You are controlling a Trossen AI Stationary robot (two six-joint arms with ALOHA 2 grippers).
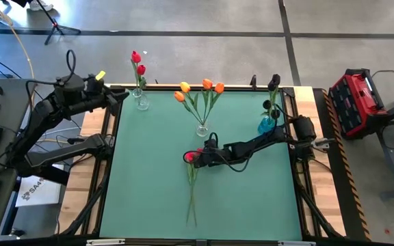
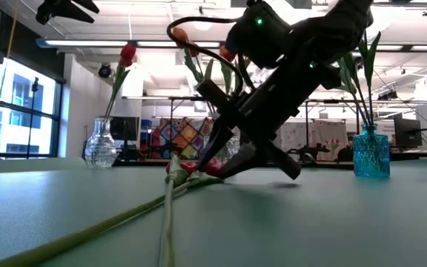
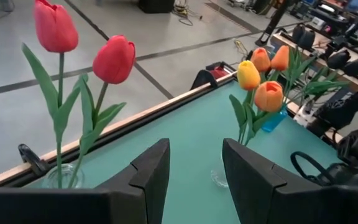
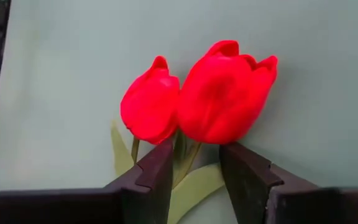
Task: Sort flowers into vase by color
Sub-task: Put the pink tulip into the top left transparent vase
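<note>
Two red tulips [image 4: 197, 99] lie flat on the green mat, heads at mid-table [image 1: 190, 156], stems [image 1: 192, 198] running toward the near edge. My right gripper [image 4: 196, 165] is open and slants down over them [image 2: 217, 165]. Its fingers stand on either side of the larger tulip's stem, just below the head. The smaller tulip's stem [image 4: 134, 149] lies outside one finger. My left gripper [image 3: 196, 168] is open and hovers at the far left corner [image 1: 120, 96], beside a clear vase with two red tulips [image 1: 141, 102]. My right gripper straddles the larger red tulip's stem [image 4: 190, 158] and a leaf, just under the head, slanting down from the table's right. A gap shows between fingers and stem, and I cannot tell whether they touch. Both tulips lie on the mat.
A clear vase of orange and yellow tulips [image 1: 202, 128] stands just beyond my right gripper. A blue vase of dark tulips [image 1: 267, 125] stands by the right arm's base. The mat's near half holds only the two stems. Wooden rails edge the table [image 1: 94, 178].
</note>
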